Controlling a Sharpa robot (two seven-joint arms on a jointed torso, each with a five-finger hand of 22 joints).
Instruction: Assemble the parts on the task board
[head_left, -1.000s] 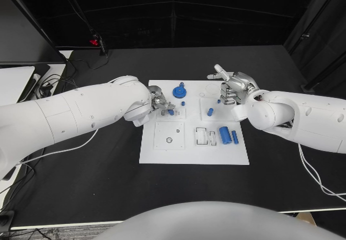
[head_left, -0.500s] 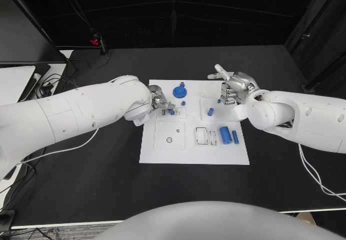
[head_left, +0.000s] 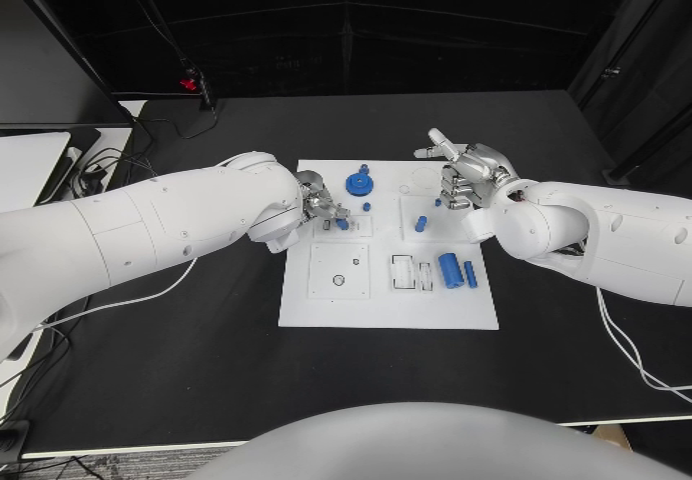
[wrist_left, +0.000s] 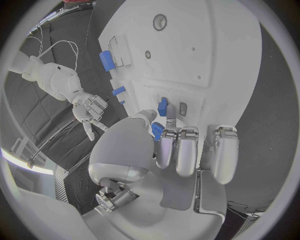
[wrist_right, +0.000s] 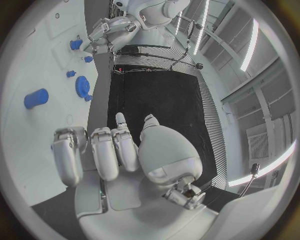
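Meanwhile, at the white task board (head_left: 387, 300), the left hand (head_left: 320, 208) pinches a small blue part (wrist_left: 157, 131) over the board's ten o'clock corner, apparently lining it up for seating. The right hand (head_left: 464, 178), curled in with nothing in it, hovers at the board's two o'clock edge, seemingly keeping clear. A blue gear (head_left: 359, 183) stands at twelve o'clock; a blue cylinder (head_left: 450, 270) lies toward four.

left hand (head_left: 320, 208) covers part of the task board (head_left: 387, 310) near its far left corner, and the small blue part (wrist_left: 158, 131) at its fingertips is mostly hidden, can't tell its shape
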